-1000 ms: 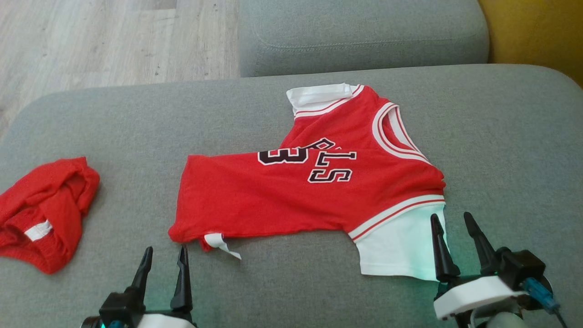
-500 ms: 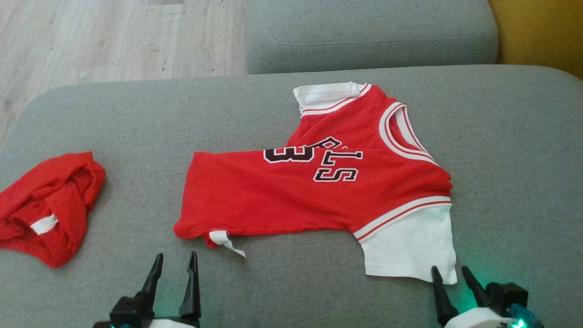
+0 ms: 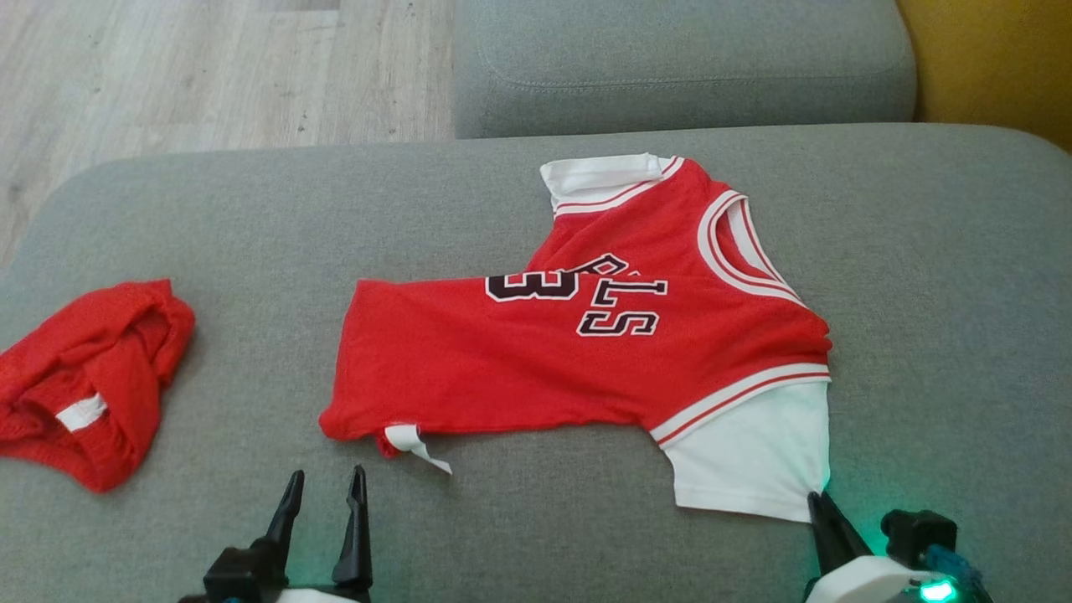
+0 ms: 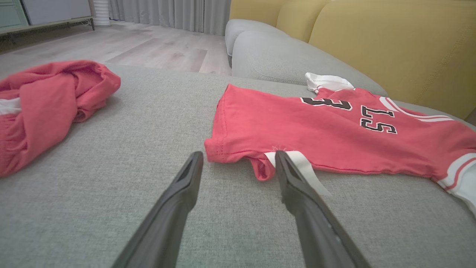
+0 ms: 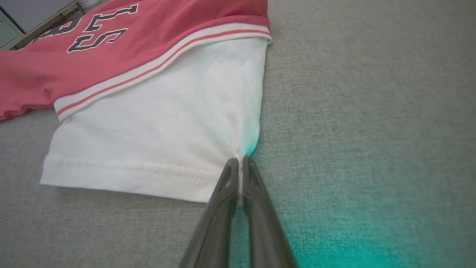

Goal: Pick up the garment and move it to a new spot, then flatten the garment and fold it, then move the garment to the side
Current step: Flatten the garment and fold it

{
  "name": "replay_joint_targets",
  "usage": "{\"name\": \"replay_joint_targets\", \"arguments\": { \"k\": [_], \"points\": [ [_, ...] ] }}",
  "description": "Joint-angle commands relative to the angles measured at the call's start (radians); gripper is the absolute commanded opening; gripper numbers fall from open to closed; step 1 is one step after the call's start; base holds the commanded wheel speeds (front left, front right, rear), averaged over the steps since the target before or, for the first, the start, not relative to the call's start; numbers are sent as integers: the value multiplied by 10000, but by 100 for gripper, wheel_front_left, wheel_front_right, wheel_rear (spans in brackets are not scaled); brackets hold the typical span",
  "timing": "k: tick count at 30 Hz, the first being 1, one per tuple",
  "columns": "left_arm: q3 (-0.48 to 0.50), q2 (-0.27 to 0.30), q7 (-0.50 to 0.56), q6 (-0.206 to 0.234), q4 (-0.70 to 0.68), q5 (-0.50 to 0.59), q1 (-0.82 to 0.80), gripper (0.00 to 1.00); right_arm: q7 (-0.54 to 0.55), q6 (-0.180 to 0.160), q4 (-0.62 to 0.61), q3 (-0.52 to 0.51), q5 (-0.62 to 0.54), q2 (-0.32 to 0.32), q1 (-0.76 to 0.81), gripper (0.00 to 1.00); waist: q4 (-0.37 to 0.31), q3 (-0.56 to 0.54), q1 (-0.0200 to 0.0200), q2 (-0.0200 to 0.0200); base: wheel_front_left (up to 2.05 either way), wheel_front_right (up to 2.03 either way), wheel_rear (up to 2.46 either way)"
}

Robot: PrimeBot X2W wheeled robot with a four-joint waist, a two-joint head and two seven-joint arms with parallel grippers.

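The garment [image 3: 544, 368] is a red jersey with black numbers and white sleeves, lying spread on the grey sofa seat [image 3: 209, 234]. My right gripper [image 3: 816, 500] is shut on the near corner of its white sleeve [image 5: 148, 111]; in the right wrist view the gripper [image 5: 238, 160] pinches the cloth at the sleeve's hem corner. My left gripper [image 3: 327, 477] stands open just short of the jersey's lower hem. In the left wrist view the gripper [image 4: 238, 154] frames the hem corner of the garment [image 4: 316, 126] and a white tag [image 4: 303, 167], touching neither.
A second red cloth [image 3: 84, 385] lies crumpled at the seat's left end, also in the left wrist view [image 4: 48, 100]. A grey cushion [image 3: 670, 67] sits behind, a yellow sofa [image 4: 390, 44] to the right, wooden floor [image 3: 167, 75] beyond.
My right gripper has drawn back toward the near edge and shut on the white sleeve's corner, which now bunches to a point. The left gripper stays open.
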Motion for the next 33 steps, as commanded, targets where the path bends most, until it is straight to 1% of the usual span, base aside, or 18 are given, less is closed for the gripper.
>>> {"name": "replay_joint_targets", "arguments": {
  "k": [1,7,10,13,15,16,19,28,33],
  "points": [
    [266,-6,-51,14,-195,-182,-336,100,145,2,279,192,-73,-12,20,0,-18,31,1,0,0,0,0],
    [334,-6,-51,-118,207,-939,-760,100,-143,2,-112,-305,-322,-345,-65,0,-133,219,1,0,0,0,0],
    [334,-6,-51,-308,535,-1577,-1130,100,-188,2,-417,-288,-367,-407,-138,0,-214,399,1,0,0,0,0],
    [308,-6,-51,-470,839,-1989,-1592,100,-215,2,-762,-280,-376,-425,-246,0,-284,640,1,0,0,0,0],
    [314,-6,-51,-529,1070,-2271,-1889,100,-226,2,-969,-324,-382,-479,-299,0,-323,797,1,0,0,0,0],
    [247,-6,-51,-569,1343,-2636,-2165,100,-235,2,-1176,-366,-389,-541,-346,0,-365,944,1,0,0,0,0],
    [48,-7,-51,-590,1645,-2941,-2505,100,-243,2,-1455,-404,-409,-588,-384,0,-427,1137,1,0,0,0,0],
    [94,-7,-51,-596,2403,-3129,-2845,100,-251,2,-1882,-372,-438,-507,-453,0,-575,1366,1,0,0,0,0],
    [67,-7,-51,-597,2451,-3158,-2920,100,-252,2,-2034,-362,-420,-472,-484,0,-591,1425,1,0,0,0,0]
  ]
}}
